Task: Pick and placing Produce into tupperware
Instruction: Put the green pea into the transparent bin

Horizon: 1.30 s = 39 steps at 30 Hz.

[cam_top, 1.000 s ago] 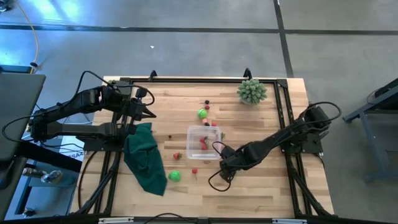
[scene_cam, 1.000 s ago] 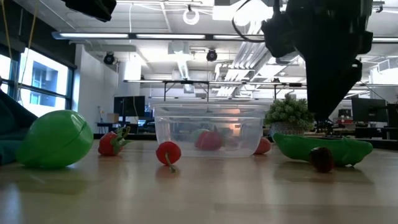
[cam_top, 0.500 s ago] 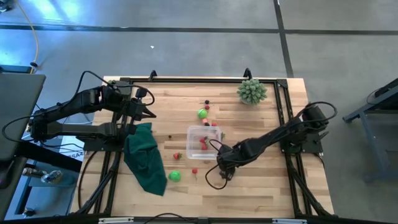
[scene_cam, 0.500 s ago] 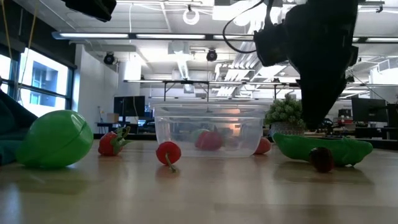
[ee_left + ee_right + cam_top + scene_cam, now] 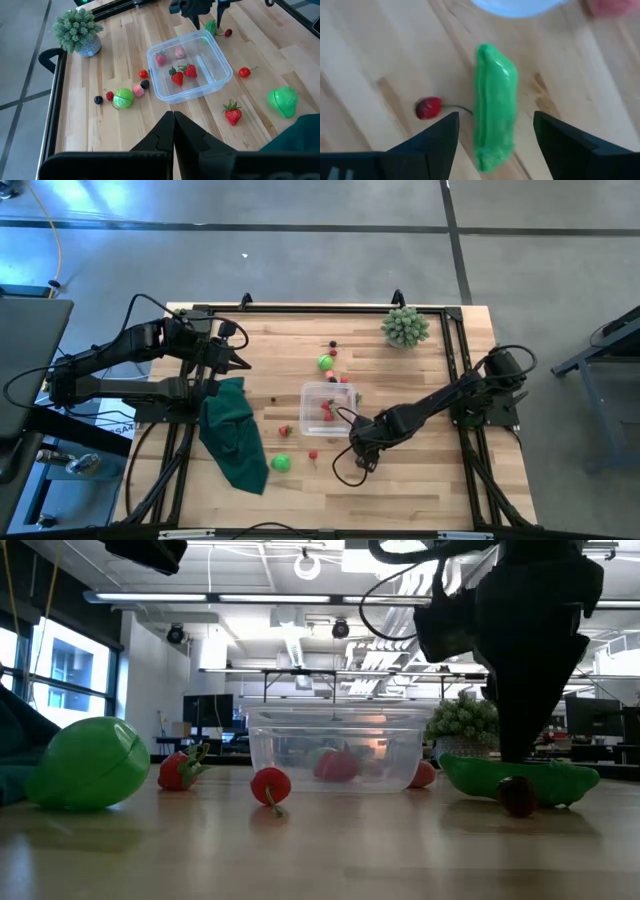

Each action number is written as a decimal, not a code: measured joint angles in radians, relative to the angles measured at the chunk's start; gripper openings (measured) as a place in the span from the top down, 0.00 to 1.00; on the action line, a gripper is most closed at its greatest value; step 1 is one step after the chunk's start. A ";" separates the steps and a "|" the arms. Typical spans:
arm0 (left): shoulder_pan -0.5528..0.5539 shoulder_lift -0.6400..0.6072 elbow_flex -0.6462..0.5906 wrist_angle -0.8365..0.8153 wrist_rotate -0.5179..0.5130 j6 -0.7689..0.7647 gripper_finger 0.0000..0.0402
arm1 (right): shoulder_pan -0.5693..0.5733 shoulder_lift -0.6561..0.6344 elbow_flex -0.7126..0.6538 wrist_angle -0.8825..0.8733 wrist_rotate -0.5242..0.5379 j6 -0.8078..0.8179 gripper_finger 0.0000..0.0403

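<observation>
Green pea pod [image 5: 494, 107] centred between spread fingers of right gripper [image 5: 495, 131], long axis running frame top to bottom; tupperware [image 5: 517, 6] just beyond. Left gripper [image 5: 173, 131] closed, farther off.

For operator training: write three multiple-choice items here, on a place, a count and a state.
1. The pea pod lies: A beside the tupperware; B inside it; C on cloth.
2. Round green pieces: A one; B four; C two.
3. The right gripper is: A shut on a cherry; B open; C shut on the pod.
A: it lies on the table. C: the high view shows just two. B: its fingers stand apart over the pod.
</observation>
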 joint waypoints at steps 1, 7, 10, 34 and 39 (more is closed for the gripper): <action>0.000 0.000 0.000 0.000 0.000 0.000 1.00 | 0.000 0.000 -0.007 0.013 0.000 0.000 0.38; 0.000 0.000 0.000 0.000 0.000 0.000 1.00 | 0.000 0.000 -0.052 0.071 -0.020 -0.001 0.38; 0.000 0.000 0.000 0.000 0.000 0.000 1.00 | 0.000 0.000 -0.061 0.080 -0.019 -0.001 0.38; 0.000 0.000 0.000 0.000 0.000 0.000 1.00 | -0.029 0.000 -0.064 0.019 -0.008 -0.090 0.50; 0.000 0.000 0.000 0.000 0.000 0.000 1.00 | -0.046 0.000 -0.064 0.019 -0.008 -0.108 0.50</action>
